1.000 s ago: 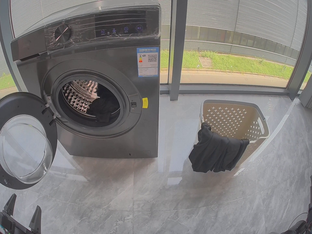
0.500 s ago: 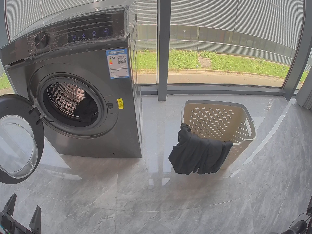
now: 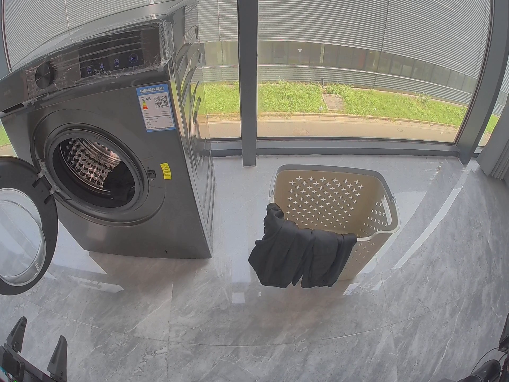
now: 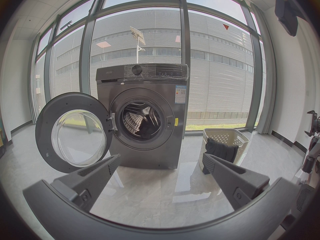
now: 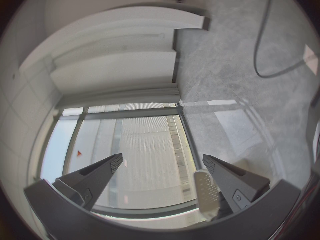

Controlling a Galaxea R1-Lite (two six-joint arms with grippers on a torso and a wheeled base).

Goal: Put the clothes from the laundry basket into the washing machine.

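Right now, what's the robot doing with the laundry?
It holds nothing at the moment. The left gripper and right gripper are both open and empty. The washer has its door swung open, with a dark item lying in the drum. A black garment hangs over the rim of the basket, not yet loaded.

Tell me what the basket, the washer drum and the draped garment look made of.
Basket: likely moulded plastic, matte beige, with star-shaped cutouts. Drum: shiny metal, probably stainless steel, perforated. Garment: soft dark fabric, hanging in limp folds; fibre unclear.
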